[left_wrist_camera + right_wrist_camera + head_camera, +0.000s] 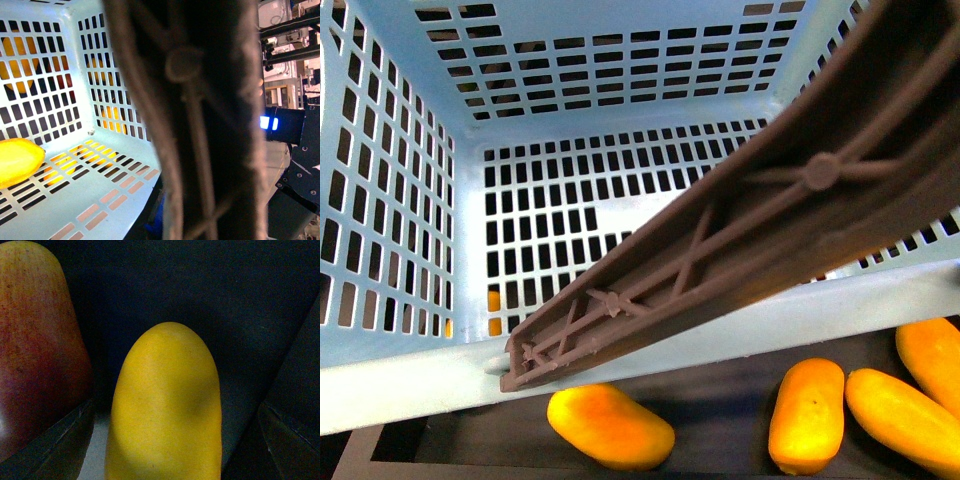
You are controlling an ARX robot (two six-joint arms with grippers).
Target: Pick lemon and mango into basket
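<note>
Right gripper [167,455]: released. Its jaws stand either side of the mango [165,395] with a gap on each side, not touching it. A red-brown fruit [35,350] sits just beside one jaw, crowding that side.

Front view: four loose mangoes [610,425] lie on the dark table [720,425], just beside the basket [410,385] along its near rim. Whether one of them is the mango at the gripper cannot be told. The brown handle [740,230] slants across the basket's opening and blocks part of it; the left half is open.

The lemon [17,160] lies on the basket's slotted floor, near a wall.

Left gripper: it shows in no view, so its state cannot be told.
</note>
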